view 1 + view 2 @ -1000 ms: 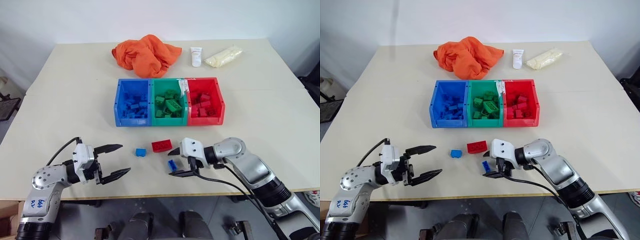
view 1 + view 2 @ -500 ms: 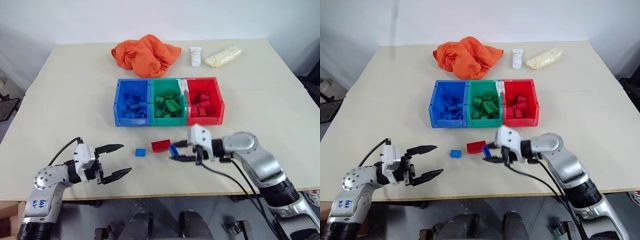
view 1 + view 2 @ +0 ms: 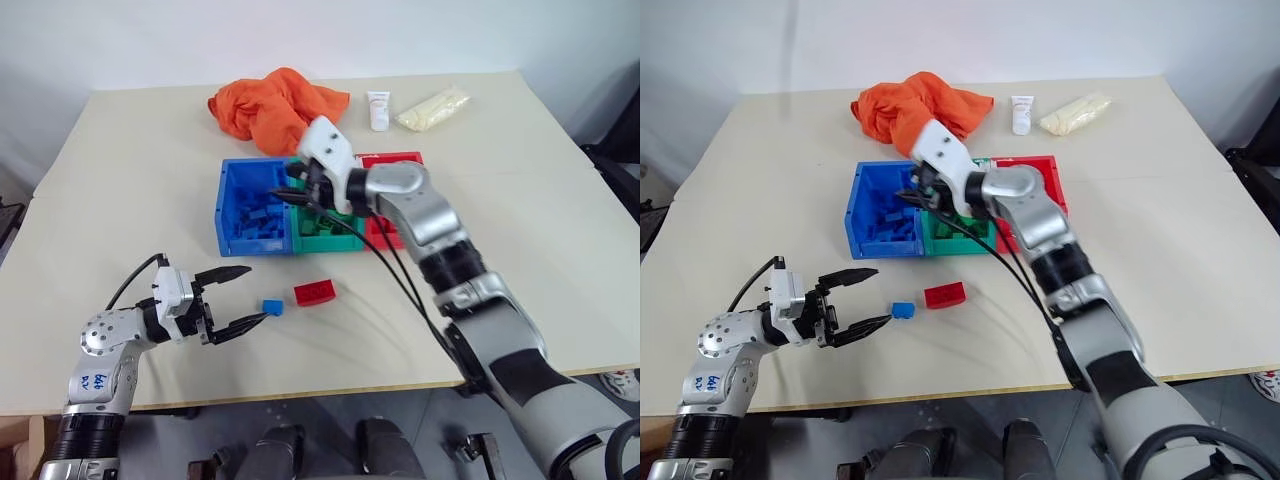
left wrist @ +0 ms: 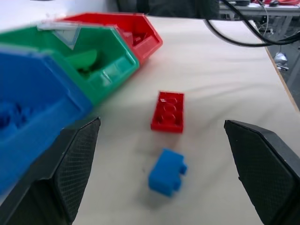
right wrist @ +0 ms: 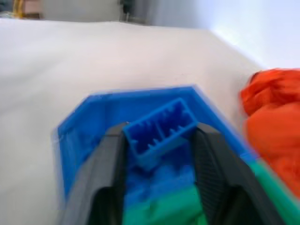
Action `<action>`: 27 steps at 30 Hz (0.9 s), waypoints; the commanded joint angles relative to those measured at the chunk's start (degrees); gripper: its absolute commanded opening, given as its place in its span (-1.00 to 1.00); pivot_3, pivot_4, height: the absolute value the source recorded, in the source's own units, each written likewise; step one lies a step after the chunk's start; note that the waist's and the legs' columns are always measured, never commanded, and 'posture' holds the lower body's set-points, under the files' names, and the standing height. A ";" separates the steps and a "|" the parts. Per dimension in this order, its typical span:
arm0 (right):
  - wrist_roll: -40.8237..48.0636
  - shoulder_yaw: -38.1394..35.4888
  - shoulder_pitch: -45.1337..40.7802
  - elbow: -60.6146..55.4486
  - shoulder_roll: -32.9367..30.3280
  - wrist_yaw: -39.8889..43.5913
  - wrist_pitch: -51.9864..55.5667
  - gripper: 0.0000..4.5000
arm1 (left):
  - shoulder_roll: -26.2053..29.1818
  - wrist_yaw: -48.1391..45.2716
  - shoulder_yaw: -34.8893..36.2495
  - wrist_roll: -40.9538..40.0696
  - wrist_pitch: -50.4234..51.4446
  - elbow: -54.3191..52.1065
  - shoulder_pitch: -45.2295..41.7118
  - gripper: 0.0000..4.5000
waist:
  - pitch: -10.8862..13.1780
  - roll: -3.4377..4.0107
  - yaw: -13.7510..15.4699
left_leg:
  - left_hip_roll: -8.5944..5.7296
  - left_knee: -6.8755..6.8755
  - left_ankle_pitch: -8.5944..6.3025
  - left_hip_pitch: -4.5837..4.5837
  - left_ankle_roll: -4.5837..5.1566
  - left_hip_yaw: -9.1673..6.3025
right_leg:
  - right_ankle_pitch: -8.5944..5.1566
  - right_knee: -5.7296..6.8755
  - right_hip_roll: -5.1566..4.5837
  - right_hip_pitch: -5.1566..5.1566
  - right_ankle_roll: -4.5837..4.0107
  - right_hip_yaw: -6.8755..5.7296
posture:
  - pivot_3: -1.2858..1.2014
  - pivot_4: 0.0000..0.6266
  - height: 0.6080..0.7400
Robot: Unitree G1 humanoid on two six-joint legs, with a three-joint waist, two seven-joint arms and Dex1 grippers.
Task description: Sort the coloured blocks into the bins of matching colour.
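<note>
My right gripper (image 3: 285, 192) is shut on a small blue block (image 5: 159, 131) and holds it in the air over the blue bin (image 3: 224, 215). That bin is joined to the green bin (image 3: 325, 243) and the red bin (image 3: 398, 159), and each holds several blocks of its own colour. Another small blue block (image 3: 272, 307) and a longer red brick (image 3: 314, 292) lie on the table in front of the bins. My left gripper (image 3: 256, 293) hangs open just left of the loose blue block, not touching it.
An orange cloth (image 3: 275, 105) lies crumpled behind the bins. A white tube (image 3: 378, 110) and a pale yellow bag (image 3: 430, 108) sit at the back right. The table's front edge (image 3: 350, 392) runs close behind the left gripper.
My right gripper shut on the blue block on the table, then lifted it up and away to above the blue bin. The left gripper crept slightly forward. The camera view has shifted.
</note>
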 commanded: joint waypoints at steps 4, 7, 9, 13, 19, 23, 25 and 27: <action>-3.18 -2.02 -6.84 14.63 4.74 -1.78 -10.74 0.56 | 0.25 1.60 2.05 -0.84 -1.24 -0.58 -1.67 1.00 | 0.00 0.00 -0.39 | -0.02 -0.01 0.00 0.00 0.00 -0.12 | 0.00 0.02 0.04 0.01 0.00 0.00 | 0.03 -0.52 1.00; -3.97 -2.82 -8.00 17.48 5.17 -1.69 -13.14 0.97 | 0.60 2.58 3.03 -0.91 -0.92 -0.87 -1.49 1.00 | 0.00 0.01 -0.70 | -0.02 0.00 0.00 0.00 0.00 -0.12 | 0.00 0.03 0.04 0.00 0.00 0.02 | 0.03 -0.52 1.00; -4.13 -3.33 -8.39 18.19 5.10 -1.25 -14.19 0.97 | 1.03 2.44 3.57 -1.17 -0.72 -1.39 -0.89 1.00 | 0.00 0.01 -0.99 | -0.02 0.04 0.00 0.00 0.00 -0.12 | 0.00 0.05 0.05 0.01 0.00 0.03 | 0.03 -0.52 1.00; -3.64 -4.56 -7.70 16.53 3.70 2.02 -15.39 0.97 | 1.71 2.66 4.45 -1.71 0.00 -2.38 -0.10 1.00 | 0.00 0.01 -1.61 | -0.01 0.07 0.01 0.00 -0.03 -0.11 | 0.00 0.10 0.04 0.01 0.00 0.06 | 0.03 -0.52 1.00; 0.37 -4.57 2.88 0.02 -3.25 16.68 -13.07 0.97 | 3.72 1.24 5.77 -2.06 0.86 -2.30 1.24 1.00 | -0.01 0.00 -1.52 | 0.02 0.04 0.01 0.00 -0.05 -0.14 | 0.00 0.12 0.03 -0.02 0.00 0.06 | 0.03 -0.52 1.00; 5.12 -5.17 15.02 -18.54 -11.79 24.57 -7.16 0.97 | 5.91 -0.25 6.05 -1.41 0.38 -0.80 1.67 1.00 | -0.01 0.00 -0.48 | -0.05 0.12 -0.05 -0.04 0.00 -0.27 | 0.02 0.04 -0.02 0.08 0.04 0.06 | 0.03 -0.52 1.00; 7.71 -6.12 20.52 -25.88 -16.89 27.57 -3.29 0.97 | 6.91 -1.39 5.87 -0.75 -0.31 0.26 1.89 1.00 | 0.01 0.01 0.09 | -0.09 0.12 -0.06 -0.09 0.04 -0.17 | 0.02 -0.05 -0.04 0.05 0.04 0.08 | 0.03 -0.52 1.00; 9.51 -6.81 24.43 -30.37 -20.86 29.44 -0.57 0.97 | 7.25 -1.85 5.78 -0.56 -0.49 0.97 1.80 1.00 | 0.01 0.01 0.26 | -0.08 0.15 -0.06 -0.10 0.04 -0.16 | 0.02 -0.15 -0.05 0.03 0.04 0.08 | 0.03 -0.52 1.00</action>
